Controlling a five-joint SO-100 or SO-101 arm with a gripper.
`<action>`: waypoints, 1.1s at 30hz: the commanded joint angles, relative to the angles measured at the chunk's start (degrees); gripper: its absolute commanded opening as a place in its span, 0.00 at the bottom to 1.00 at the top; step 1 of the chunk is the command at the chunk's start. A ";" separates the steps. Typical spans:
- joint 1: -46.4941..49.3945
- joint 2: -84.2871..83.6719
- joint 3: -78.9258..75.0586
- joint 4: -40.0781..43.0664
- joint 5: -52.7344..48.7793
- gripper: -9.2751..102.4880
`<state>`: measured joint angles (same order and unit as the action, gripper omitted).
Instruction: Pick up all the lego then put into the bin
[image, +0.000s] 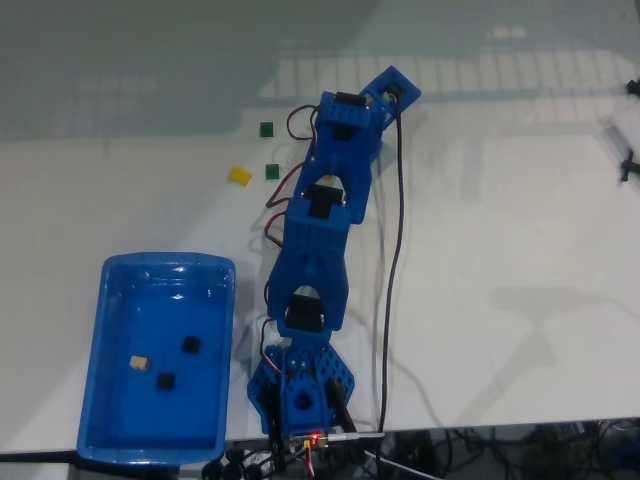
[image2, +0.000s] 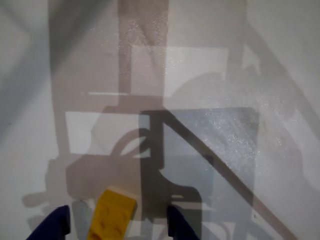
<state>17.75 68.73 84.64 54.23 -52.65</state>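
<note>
Yellow lego (image2: 111, 216) between open claw (image2: 117, 225) tips on desk (image: 480, 250), two green bricks (image: 266, 129) nearby, three bricks in bin (image: 95, 330)

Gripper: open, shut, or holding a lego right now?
Gripper: open, its two blue fingertips apart at the bottom of the wrist view; a yellow lego lies between them, not clamped.
</note>
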 joint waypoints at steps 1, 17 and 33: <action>-1.14 0.09 -2.90 -0.18 1.05 0.30; -4.48 -2.46 -2.55 0.70 -2.55 0.23; -5.54 4.57 -6.24 0.79 -0.26 0.08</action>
<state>13.80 68.03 82.09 55.46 -54.23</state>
